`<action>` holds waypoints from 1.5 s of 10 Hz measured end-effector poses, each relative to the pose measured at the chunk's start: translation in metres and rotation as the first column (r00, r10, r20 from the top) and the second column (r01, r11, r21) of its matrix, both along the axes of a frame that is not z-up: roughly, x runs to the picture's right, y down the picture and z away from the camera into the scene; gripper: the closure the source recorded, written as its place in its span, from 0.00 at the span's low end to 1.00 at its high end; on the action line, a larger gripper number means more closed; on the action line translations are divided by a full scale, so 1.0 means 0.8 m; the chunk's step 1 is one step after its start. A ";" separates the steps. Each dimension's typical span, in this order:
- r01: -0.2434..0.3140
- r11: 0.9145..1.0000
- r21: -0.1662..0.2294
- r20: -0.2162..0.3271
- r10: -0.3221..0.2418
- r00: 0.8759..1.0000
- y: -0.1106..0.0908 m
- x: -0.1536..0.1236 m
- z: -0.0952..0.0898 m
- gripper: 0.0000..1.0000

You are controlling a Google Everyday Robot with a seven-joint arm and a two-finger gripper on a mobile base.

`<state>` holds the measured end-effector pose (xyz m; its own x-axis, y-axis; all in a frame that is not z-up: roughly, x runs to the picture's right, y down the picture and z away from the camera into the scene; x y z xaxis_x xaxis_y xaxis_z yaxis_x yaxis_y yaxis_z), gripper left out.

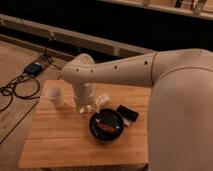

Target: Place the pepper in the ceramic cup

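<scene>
- The pepper (pixel 104 126) is seen lying inside the black bowl (pixel 118 131), which is set towards the near edge of the counter (pixel 57 142), right of its middle. It is judged not yet to have been picked up.
- From the end effector (pixel 87 107), the pepper is found towards the near edge and a little to the right, close by but apart from it. Its long axis appears to run roughly along the near edge, though this is hard to tell.
- The ceramic cup (pixel 55 96) is stood upright near the far-left corner, on the opposite side of the end effector from the bowl.
- The arm is brought in from the right and bent above the far edge, with the wrist pointed down at the counter between cup and bowl.
- Whether the end effector is apart or together cannot be told.
- A white tube (pixel 102 100) is laid just beside the end effector, on the side towards the right edge.
</scene>
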<state>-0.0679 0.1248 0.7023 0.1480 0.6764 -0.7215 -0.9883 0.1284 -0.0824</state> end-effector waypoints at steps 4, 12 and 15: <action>0.146 0.981 -0.125 0.034 -0.142 0.989 0.031 0.109 0.027 0.35; 0.486 0.864 -0.134 0.221 -0.452 0.864 0.049 0.107 0.110 0.35; 0.529 0.836 -0.148 0.259 -0.483 0.836 0.066 0.088 0.111 0.35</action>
